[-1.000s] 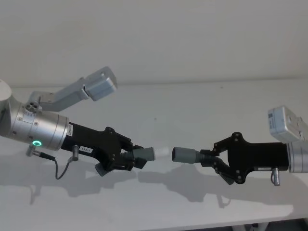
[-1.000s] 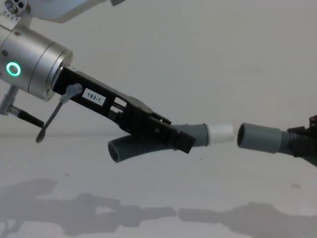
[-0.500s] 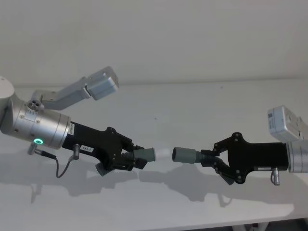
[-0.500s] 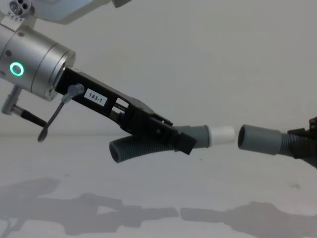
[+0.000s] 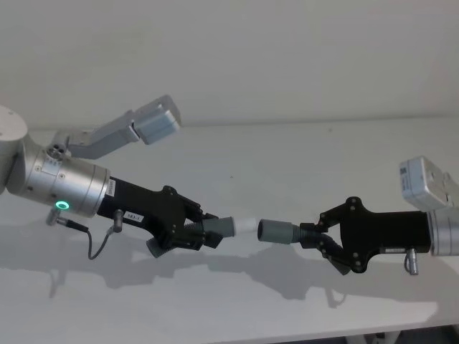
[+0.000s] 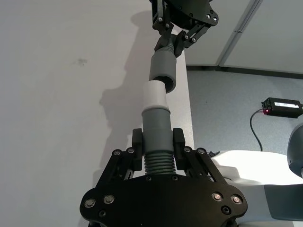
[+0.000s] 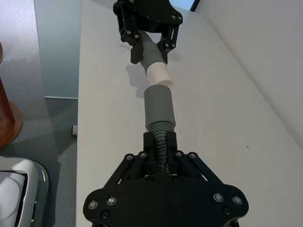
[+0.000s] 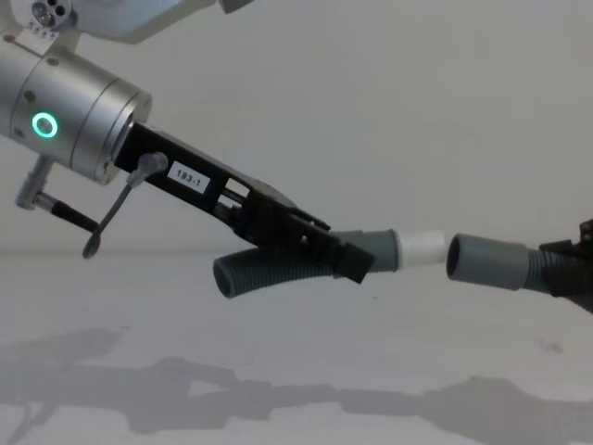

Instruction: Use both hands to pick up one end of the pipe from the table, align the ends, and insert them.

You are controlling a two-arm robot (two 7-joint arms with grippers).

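White tabletop [image 5: 287, 158] below us: left pincer [image 5: 204, 231] grips pipe w/ white spigot tip [image 8: 422, 247], right pincer [image 5: 315, 236] grips hollow cuff [image 5: 276, 231] piece; ends nearly touching.

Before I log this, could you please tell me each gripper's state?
Left gripper: shut on grey ribbed hose with white spigot.
Right gripper: shut on grey hollow-cuffed hose.
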